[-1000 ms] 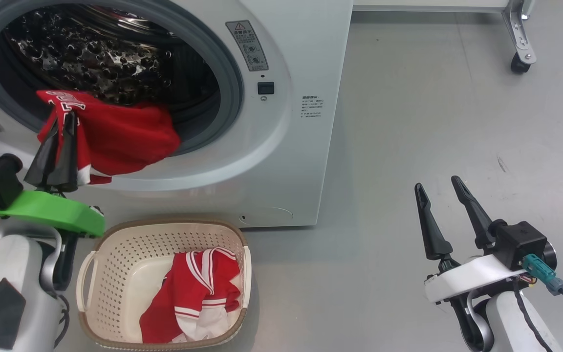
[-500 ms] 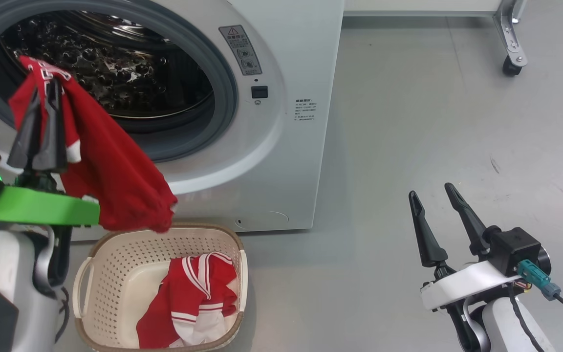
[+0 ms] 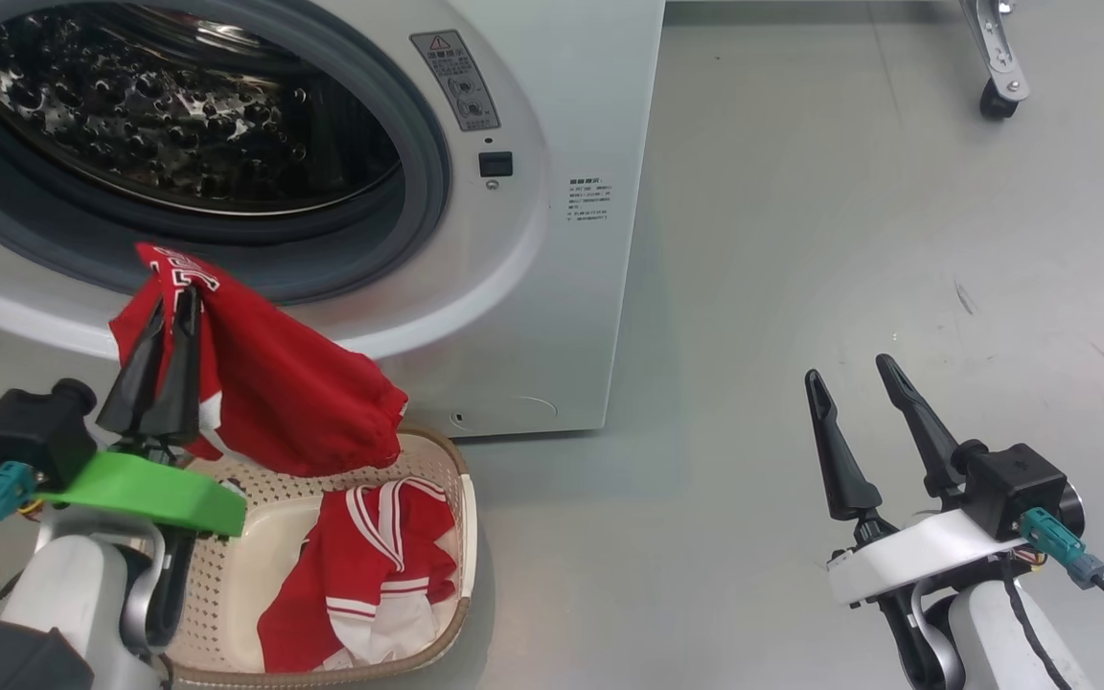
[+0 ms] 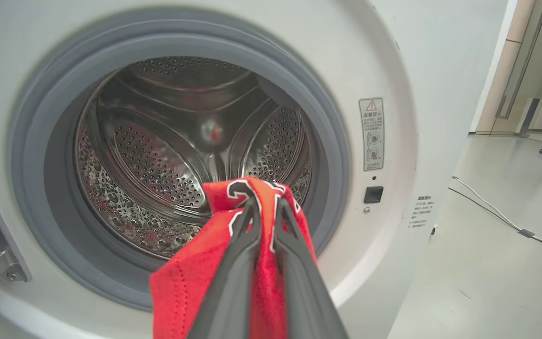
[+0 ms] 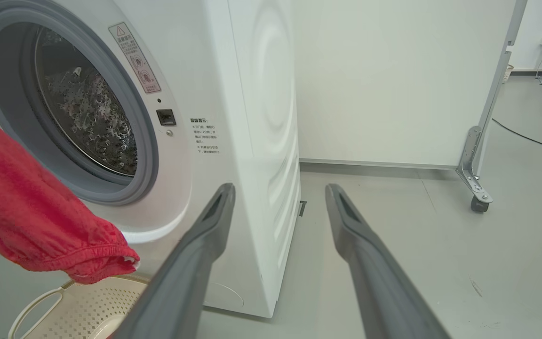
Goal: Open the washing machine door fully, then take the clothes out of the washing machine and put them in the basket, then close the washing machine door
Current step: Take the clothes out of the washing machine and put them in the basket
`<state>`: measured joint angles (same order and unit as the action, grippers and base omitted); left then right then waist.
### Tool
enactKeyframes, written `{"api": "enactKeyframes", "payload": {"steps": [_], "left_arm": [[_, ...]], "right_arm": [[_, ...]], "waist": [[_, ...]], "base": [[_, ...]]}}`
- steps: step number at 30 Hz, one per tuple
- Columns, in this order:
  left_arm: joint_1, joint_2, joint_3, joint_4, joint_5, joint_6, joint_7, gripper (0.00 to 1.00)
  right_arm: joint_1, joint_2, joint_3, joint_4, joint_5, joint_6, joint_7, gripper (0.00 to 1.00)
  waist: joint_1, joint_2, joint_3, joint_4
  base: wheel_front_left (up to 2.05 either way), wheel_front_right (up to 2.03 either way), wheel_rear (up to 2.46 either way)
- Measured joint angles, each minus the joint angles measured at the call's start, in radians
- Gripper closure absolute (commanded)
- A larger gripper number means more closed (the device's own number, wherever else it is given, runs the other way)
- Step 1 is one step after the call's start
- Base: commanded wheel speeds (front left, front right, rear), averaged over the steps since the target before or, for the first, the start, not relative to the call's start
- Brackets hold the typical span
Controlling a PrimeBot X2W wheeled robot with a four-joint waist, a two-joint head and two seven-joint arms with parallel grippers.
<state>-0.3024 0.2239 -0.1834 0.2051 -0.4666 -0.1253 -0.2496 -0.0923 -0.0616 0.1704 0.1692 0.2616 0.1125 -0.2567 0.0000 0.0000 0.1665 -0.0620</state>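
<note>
Above the far rim of the basket (image 3: pixel 461 537), the left gripper (image 3: pixel 178 299) holds a red garment (image 3: pixel 303 402) pinched between its closed fingers.

The cloth hangs in front of the washing machine (image 3: pixel 552 316), its hem over the basket's far edge rather than the middle, where another red-and-white piece (image 3: pixel 370 565) lies. Let go here and I'd expect part of it to drape over the rim or slide onto the floor (image 3: pixel 801 211) between basket and machine. The grip is on a small fold near the lettering, so a quick swing might shake it loose early. The right gripper (image 3: pixel 847 366) stands wide open and empty, well off to the side. The drum (image 4: pixel 158 160) looks empty, though the hanging cloth hides its lower front from the left wrist view, so a leftover could be missed.
</note>
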Motion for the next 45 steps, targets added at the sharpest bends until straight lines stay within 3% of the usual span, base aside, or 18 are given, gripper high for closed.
{"api": "enactKeyframes", "payload": {"steps": [26, 45], "left_arm": [[0.02, -0.014, -0.018, 0.25, -0.016, 0.0, 0.074, 1.0], [-0.113, -0.012, 0.044, 0.499, -0.057, 0.034, 0.108, 1.0]], "right_arm": [[-0.057, 0.001, 0.022, -0.031, -0.026, 0.002, 0.0, 0.0], [-0.107, 0.0, 0.015, -0.048, -0.038, 0.004, 0.0, 0.0]], "waist": [[0.0, 0.0, 0.176, -0.04], [0.0, 0.0, 0.32, -0.096]], "base": [[0.0, 0.0, 0.0], [0.0, 0.0, 0.0]]}}
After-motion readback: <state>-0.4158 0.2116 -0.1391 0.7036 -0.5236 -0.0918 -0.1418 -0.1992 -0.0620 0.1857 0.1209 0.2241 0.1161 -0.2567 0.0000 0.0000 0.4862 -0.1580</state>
